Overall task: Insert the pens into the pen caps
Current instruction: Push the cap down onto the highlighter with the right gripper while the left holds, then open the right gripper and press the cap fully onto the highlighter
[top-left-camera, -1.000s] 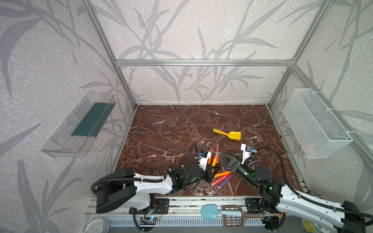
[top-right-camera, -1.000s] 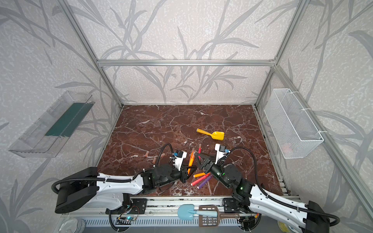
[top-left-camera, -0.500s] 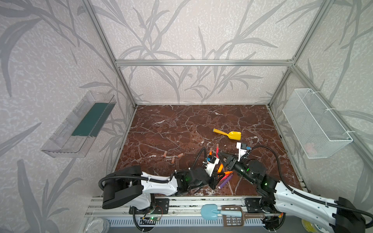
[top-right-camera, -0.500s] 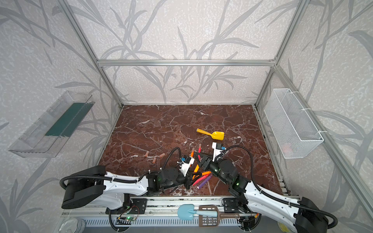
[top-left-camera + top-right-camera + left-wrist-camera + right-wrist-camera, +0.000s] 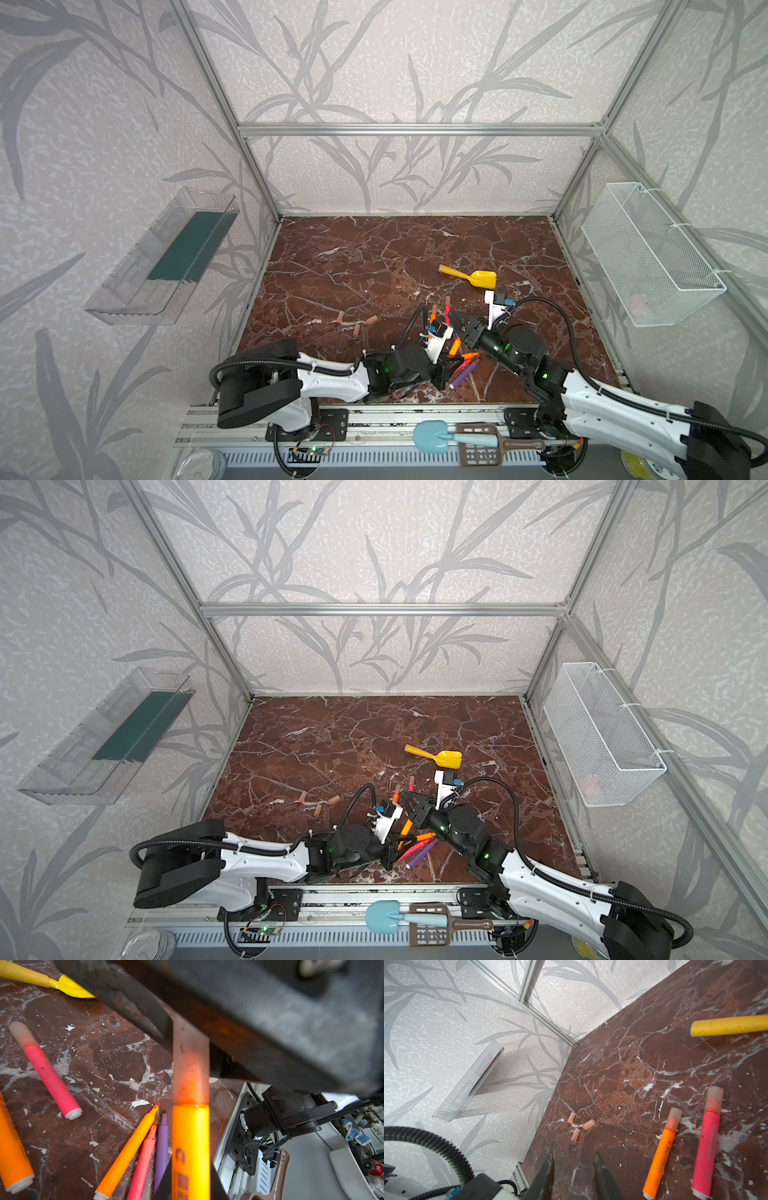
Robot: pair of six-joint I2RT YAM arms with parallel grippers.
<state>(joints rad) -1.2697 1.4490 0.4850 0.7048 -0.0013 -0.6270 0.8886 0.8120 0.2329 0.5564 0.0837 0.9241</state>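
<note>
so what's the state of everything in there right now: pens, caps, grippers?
left gripper: shut on held orange pen
held orange pen: cap on its tip
right gripper: open, empty
pink pen: capped, lying on the table
other orange pen: capped, lying beside it
uncapped orange pen, red-pink pen, purple pen: bare tips, lying together
loose caps: three, empty, on the table
yellow scoop: lying on the table

You're working in a robotics lab cell, not a home or shop. An aluminium frame point(image 5: 415, 129) boxes wallpapered panels point(image 5: 415, 62) around a marble-patterned tabletop point(image 5: 374, 257). Two robot arms point(image 5: 332, 376) are bolted to a slotted rail point(image 5: 374, 415) at the front edge, with a bare circuit board point(image 5: 309, 449) and loose wiring below it. A clear bin point(image 5: 166, 257) and a wire basket point(image 5: 648, 257) hang on the side walls.
</note>
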